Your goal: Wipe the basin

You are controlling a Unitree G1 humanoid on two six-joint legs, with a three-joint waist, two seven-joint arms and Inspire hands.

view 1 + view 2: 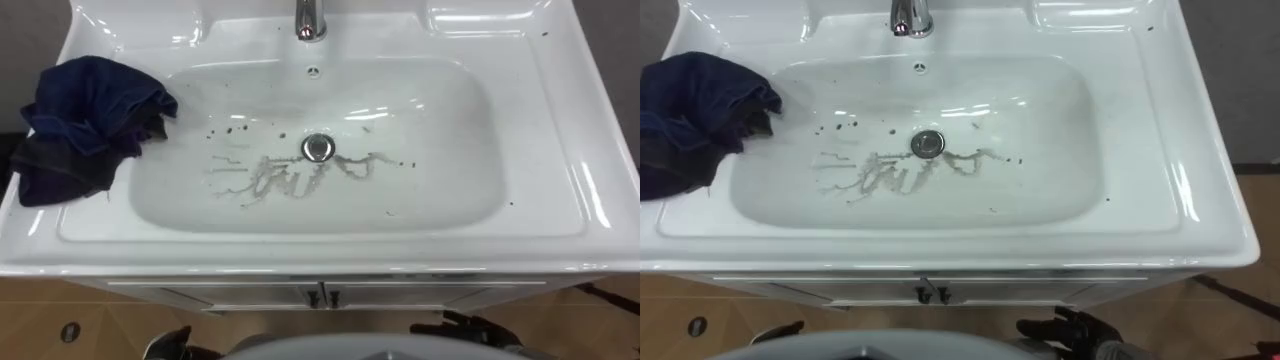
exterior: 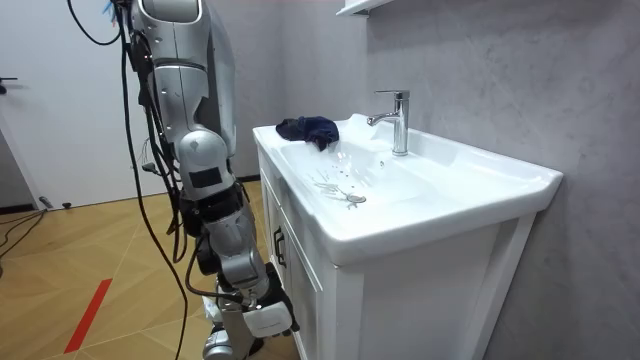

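Since grime [image 1: 290,182] rings the drain [image 1: 318,148], dark cloth [image 1: 85,120] lies on the basin [image 1: 560,200] rim at 9 o'clock, handy for wiping; my left hand [image 1: 165,345] and right hand [image 1: 470,335] hang at 7 and 5, the right one open, the left one's grip untellable.

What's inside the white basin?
A round metal drain sits in the middle of the basin, with grey dirty streaks smeared beside it. The dark blue cloth on the left rim hides whatever lies beneath it.
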